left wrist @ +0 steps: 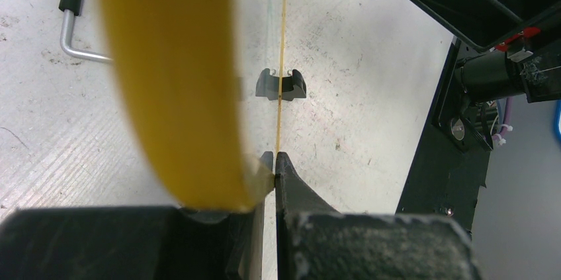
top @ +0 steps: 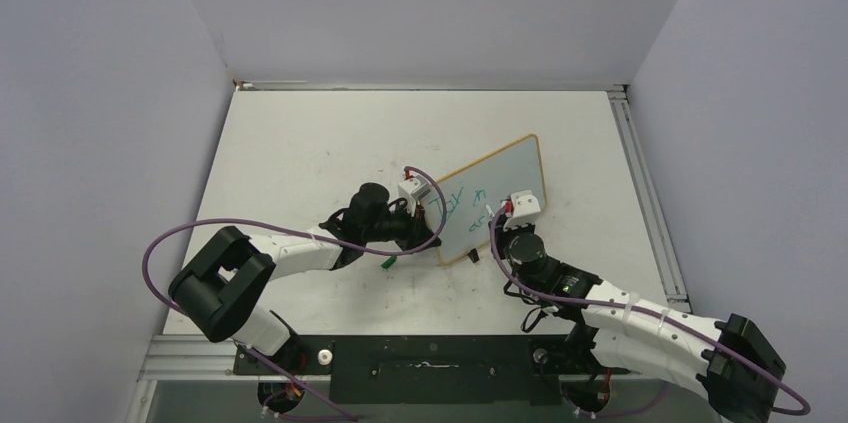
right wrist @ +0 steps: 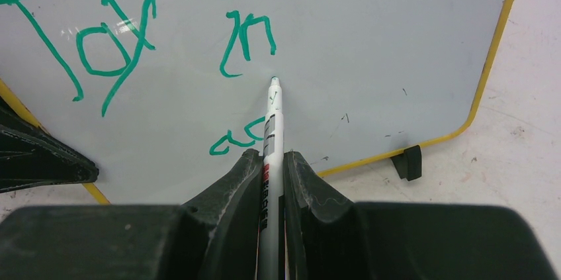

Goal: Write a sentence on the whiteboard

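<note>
1 whiteboard (top: 495,188), yellow rim; teal writing (right wrist: 132,42) "Joy in" + "ac". 1 marker (right wrist: 273,104). L gripper (left wrist: 274,159) clamped on whiteboard edge, R gripper (right wrist: 272,155) pinching marker.

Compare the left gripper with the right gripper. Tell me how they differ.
The left gripper pinches the yellow rim of the whiteboard; the right gripper clamps a white marker. The left gripper meets the board edge-on; the right gripper faces its written side, with the marker tip close under the green sentence. Both are shut on something.
</note>
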`<state>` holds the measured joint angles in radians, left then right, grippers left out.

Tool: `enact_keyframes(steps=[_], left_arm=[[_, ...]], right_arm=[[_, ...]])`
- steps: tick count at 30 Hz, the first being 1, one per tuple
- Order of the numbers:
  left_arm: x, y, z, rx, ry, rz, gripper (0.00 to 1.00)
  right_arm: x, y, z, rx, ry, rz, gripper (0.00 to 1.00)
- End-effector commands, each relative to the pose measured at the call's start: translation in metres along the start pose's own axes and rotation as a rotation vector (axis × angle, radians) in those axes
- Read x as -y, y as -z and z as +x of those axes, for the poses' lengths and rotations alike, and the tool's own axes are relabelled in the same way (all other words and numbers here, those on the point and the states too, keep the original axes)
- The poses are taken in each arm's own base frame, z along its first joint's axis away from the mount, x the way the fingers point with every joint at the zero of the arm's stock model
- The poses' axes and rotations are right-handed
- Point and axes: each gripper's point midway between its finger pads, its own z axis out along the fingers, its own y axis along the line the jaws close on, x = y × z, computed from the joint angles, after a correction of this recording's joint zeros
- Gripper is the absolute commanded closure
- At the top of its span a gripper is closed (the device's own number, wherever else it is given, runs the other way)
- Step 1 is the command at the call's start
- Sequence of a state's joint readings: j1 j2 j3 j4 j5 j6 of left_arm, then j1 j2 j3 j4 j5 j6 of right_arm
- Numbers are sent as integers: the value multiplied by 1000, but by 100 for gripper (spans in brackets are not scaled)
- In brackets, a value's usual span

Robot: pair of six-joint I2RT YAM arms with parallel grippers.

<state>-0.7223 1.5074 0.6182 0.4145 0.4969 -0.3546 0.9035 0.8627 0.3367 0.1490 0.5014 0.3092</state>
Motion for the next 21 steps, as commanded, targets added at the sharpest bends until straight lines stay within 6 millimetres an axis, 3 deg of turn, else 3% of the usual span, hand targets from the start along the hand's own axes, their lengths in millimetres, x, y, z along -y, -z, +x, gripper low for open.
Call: enact_keyframes(steps=[1, 21], left_arm=[[12, -4, -1, -16, -14, 43, 100], [12, -4, -2, -15, -17, 45, 100]], right_arm=[[-10, -3, -24, 55, -39, -28, 95], [-5, 4, 32, -105, -106, -8, 95]])
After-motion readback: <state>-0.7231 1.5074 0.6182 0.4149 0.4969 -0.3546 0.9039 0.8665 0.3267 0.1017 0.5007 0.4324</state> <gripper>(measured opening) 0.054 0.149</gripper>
